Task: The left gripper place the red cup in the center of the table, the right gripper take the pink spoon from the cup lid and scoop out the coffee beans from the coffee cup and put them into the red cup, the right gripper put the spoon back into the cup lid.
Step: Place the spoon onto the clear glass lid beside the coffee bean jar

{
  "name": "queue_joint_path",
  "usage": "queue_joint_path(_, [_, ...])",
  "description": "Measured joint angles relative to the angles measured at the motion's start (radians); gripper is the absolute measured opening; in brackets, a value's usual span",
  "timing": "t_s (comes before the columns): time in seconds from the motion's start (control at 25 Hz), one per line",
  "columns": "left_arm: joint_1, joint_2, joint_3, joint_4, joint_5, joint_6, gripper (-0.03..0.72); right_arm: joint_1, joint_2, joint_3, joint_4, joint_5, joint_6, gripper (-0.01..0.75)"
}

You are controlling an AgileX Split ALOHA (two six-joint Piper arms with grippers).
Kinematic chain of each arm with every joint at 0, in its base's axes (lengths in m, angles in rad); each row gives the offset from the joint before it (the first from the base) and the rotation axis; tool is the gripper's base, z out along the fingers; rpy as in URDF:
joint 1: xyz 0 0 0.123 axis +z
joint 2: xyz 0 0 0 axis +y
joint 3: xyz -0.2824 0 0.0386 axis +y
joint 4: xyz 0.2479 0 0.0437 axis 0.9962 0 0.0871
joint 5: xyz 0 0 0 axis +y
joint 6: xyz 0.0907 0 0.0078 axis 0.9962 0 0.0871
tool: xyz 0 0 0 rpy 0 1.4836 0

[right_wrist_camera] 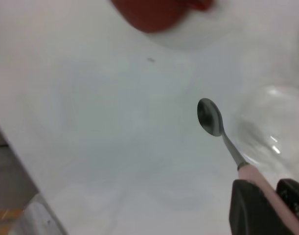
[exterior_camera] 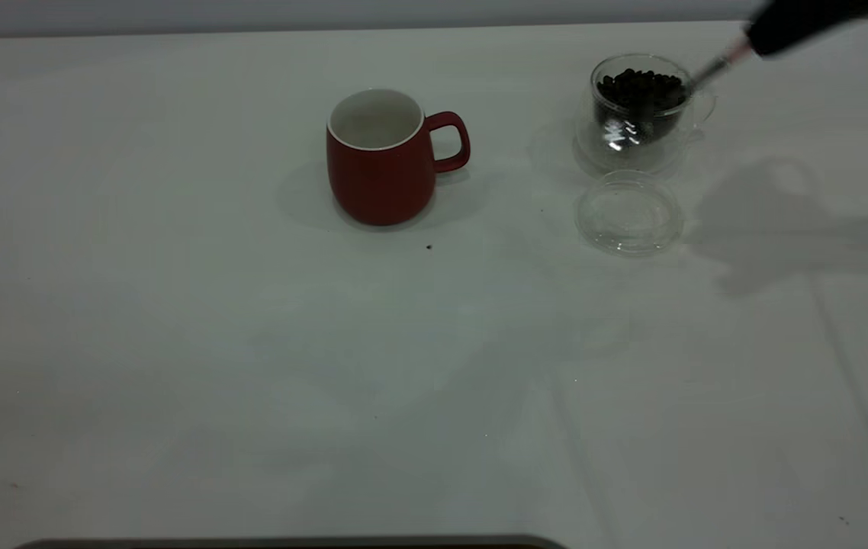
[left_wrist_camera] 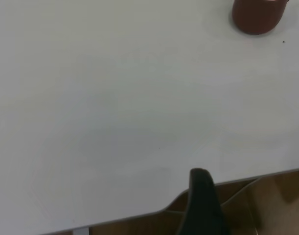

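Right wrist view: our right gripper (right_wrist_camera: pixel 266 203) pinches the spoon (right_wrist_camera: pixel 222 134) by its pink handle, its bowl empty and poised by the coffee cup (exterior_camera: pixel 641 114). We should put the spoon back on the cup lid, then let go.

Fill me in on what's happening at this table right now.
The right claw holds the pink spoon by its handle, up near the coffee cup full of coffee beans. The spoon's bowl looks empty. The red cup stands near the table's center, nothing visible inside. The clear cup lid lies empty in front of the coffee cup. The left claw sits back at the table's edge.
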Motion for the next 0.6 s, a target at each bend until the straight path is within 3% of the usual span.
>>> queue_joint_path(0.32, [0.000,0.000,0.000,0.000,0.000,0.000,0.587,-0.048,0.138,0.009,0.200,-0.070,0.002,0.096])
queue_joint_path(0.6, [0.000,0.000,0.000,0.000,0.000,-0.001,0.587,-0.048,0.248,0.008,0.239,-0.095,-0.016,0.098])
